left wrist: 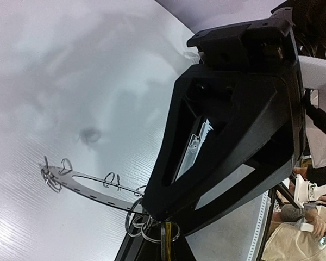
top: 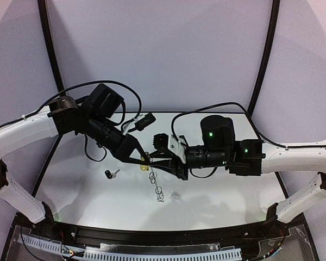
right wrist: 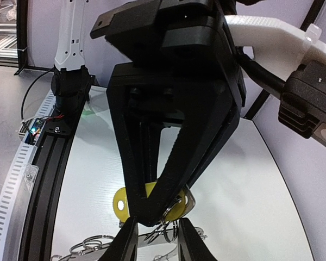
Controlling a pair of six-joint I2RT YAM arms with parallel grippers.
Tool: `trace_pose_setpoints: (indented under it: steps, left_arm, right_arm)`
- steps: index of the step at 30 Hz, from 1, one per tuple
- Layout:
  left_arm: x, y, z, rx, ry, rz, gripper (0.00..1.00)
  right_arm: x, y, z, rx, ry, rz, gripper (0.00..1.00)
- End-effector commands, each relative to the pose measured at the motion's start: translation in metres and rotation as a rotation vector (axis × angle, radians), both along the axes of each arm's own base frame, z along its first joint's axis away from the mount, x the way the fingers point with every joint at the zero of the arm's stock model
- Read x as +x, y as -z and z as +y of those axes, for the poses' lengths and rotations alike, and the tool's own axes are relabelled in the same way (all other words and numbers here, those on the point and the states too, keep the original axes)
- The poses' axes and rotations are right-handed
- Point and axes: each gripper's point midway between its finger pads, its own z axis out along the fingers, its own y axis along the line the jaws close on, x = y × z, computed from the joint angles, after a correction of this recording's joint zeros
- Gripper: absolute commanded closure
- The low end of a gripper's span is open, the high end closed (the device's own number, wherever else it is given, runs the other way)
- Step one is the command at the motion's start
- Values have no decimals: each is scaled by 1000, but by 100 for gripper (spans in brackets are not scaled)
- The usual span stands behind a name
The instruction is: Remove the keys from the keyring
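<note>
The keyring (top: 158, 190) is a flat grey hoop fringed with thin wire loops. It hangs tilted above the table centre, and it also shows in the left wrist view (left wrist: 76, 182). My right gripper (top: 154, 163) is shut on its upper rim, which shows in the left wrist view (left wrist: 151, 213). My left gripper (top: 144, 159) meets it tip to tip and is shut on the yellow-headed key (right wrist: 119, 202), also seen from the top (top: 143, 168), at a cluster of wire loops (left wrist: 144, 231). The black-headed key (top: 111, 174) lies loose on the table left of both grippers.
My left wrist camera, a small black box on a white mount (top: 143, 120), is above the white table (top: 217, 201). A black rail (top: 152, 236) runs along the near edge. Black frame posts (top: 263, 60) stand behind.
</note>
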Motion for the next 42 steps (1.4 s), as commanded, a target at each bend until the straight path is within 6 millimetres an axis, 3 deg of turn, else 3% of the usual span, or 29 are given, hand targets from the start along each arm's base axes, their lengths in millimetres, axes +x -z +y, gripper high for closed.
trace_pose_setpoints:
  steps: [1, 6, 23, 26, 27, 28, 36, 40, 42]
  left_arm:
    - [-1, -22, -1, -59, 0, -28, 99]
    - [-3, -23, -2, -64, 7, -24, 99]
    - [0, -30, -5, -82, 3, -32, 99]
    - [-2, -34, -5, -96, 14, -35, 99]
    - [-1, -35, -5, -99, 12, -36, 99]
    - [-1, -36, -6, -101, 12, -38, 99]
    - [2, -28, -1, -72, -6, -57, 99]
    - [8, -7, 8, -12, -42, -96, 99]
    - [10, 1, 11, 10, -53, -99, 99]
  right_arm:
    - [2, 3, 3, -11, 22, 19, 75]
    - [3, 0, 2, 5, 29, 14, 82]
    - [14, 13, 6, -19, 83, 25, 80]
    - [15, 18, 8, -26, 95, 27, 88]
    - [13, 18, 9, -24, 84, 30, 96]
    - [12, 16, 11, -13, 78, 33, 100]
    - [5, -15, 4, 83, 56, -18, 100]
    - [8, -32, -10, 109, 97, -50, 100]
    - [9, -27, -14, 66, 109, -58, 100]
